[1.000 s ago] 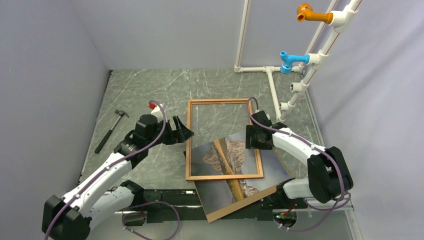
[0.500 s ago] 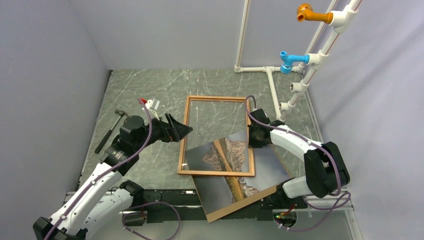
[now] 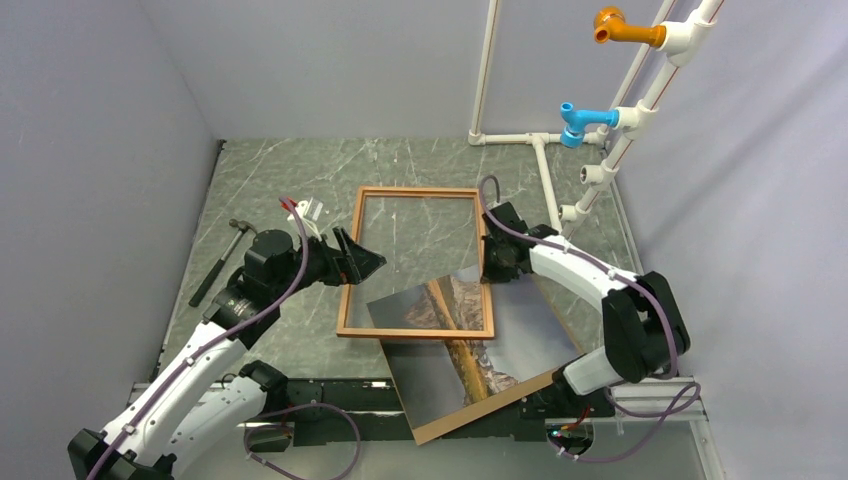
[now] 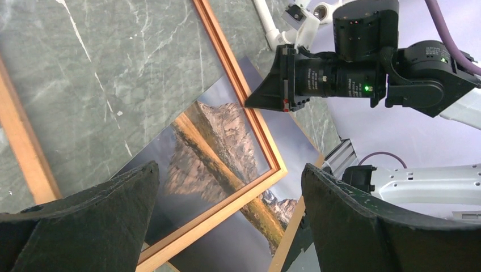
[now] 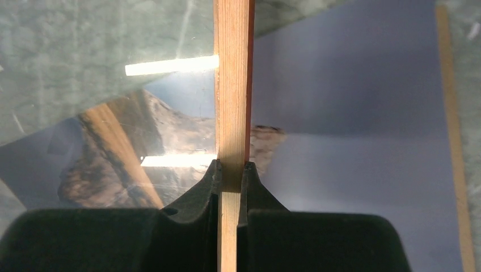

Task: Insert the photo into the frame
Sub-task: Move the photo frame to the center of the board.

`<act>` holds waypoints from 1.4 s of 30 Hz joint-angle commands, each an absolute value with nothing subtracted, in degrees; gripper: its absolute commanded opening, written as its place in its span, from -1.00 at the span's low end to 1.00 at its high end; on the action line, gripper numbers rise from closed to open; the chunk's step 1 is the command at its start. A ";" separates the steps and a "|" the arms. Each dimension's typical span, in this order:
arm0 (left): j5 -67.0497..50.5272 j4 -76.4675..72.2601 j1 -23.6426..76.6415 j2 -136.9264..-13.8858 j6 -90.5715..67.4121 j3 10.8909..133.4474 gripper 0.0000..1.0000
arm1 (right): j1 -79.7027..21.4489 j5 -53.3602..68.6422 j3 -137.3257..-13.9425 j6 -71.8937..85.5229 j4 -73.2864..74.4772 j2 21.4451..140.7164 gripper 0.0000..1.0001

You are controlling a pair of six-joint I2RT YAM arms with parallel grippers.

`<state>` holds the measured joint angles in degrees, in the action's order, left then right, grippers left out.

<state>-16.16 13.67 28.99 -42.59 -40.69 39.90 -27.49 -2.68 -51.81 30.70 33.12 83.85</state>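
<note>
The frame point(image 3: 415, 191), thin reddish-brown wood with a glass pane, sits mid-table. Its near right part lies over the far corner of the photo point(image 3: 510, 335). The photo, a mountain mirrored in a lake, lies tilted at the near edge of the table. My right gripper point(image 3: 489, 263) is shut on the frame's right rail point(image 5: 232, 85), which runs between its fingers point(image 5: 231, 165). My left gripper point(image 3: 362, 262) is open beside the frame's left rail with nothing in it. In the left wrist view its gap point(image 4: 230, 168) looks across the frame's corner point(image 4: 258, 136) and the photo point(image 4: 238, 243).
A brown backing board point(image 3: 480, 412) lies under the photo, its edge showing at the near side and as a strip point(image 5: 451, 141) in the right wrist view. A hammer point(image 3: 222, 258) lies at the left. A white pipe rack point(image 3: 585, 120) with blue and orange fittings stands at the back right.
The right gripper has shut on the frame's right rail and carried the frame left and away, uncovering more of the photo. The left arm has risen a little.
</note>
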 commanded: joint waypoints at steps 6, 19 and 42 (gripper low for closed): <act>-15.03 13.74 29.22 -42.76 -39.40 42.44 0.95 | -30.10 -0.53 -63.83 37.71 28.98 94.13 -1.00; -14.97 14.14 29.27 -44.40 -38.80 43.22 0.95 | -29.84 -4.07 -81.57 37.04 29.79 107.82 -1.00; -14.28 15.69 29.26 -48.87 -37.01 43.79 0.96 | -26.89 -9.24 -100.59 29.45 32.23 123.67 -1.00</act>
<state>-15.03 15.92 28.99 -48.16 -38.22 41.52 -26.76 -6.02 -95.22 31.97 33.12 123.70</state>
